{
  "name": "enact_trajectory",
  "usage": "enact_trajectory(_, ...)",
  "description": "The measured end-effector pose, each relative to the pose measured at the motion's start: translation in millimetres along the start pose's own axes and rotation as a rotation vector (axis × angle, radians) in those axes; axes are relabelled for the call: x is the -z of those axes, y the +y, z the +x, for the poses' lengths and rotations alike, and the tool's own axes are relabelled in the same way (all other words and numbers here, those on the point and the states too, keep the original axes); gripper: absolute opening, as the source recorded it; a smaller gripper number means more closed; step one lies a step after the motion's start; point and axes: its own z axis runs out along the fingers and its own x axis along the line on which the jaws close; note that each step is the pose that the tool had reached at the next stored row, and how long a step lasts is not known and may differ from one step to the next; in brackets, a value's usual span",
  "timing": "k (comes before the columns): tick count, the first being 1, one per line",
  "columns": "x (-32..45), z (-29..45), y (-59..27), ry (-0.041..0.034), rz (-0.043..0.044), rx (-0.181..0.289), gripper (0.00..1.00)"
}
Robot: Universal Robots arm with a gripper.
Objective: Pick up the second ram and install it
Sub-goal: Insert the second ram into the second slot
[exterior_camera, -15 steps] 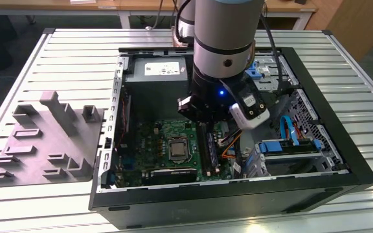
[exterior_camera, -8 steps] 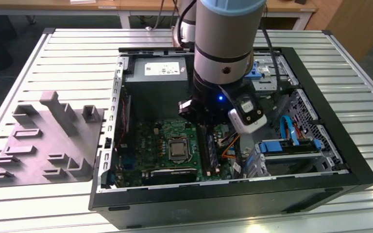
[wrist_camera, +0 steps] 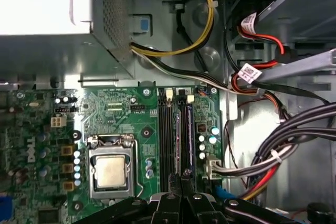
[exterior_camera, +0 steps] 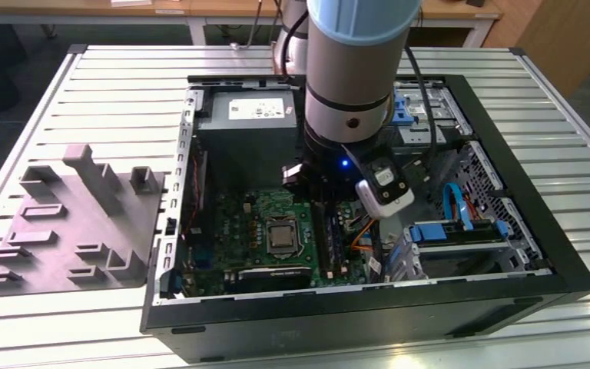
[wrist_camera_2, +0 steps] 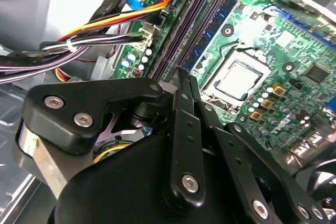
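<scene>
My tool point(wrist_camera: 181, 174) is clenched, nothing showing between its fingers, and it hangs just over the long black memory slots point(wrist_camera: 166, 135) of the green motherboard point(wrist_camera: 121, 109). I count one long, flat blue memory stick point(wrist_camera_2: 216, 29), standing seated in a slot. I judge installation is nearly finished, though I cannot tell whether this is the second ram.
</scene>
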Motion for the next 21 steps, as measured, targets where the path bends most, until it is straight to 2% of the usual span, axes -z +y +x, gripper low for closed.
enact_trajectory(8,-14.5,0.9,5.5,-0.0002,-0.0005,-0.005,0.11)
enact_trajectory(21,-17.4,2.3,4.4,-0.0001,-0.0003,-0.004,0.11)
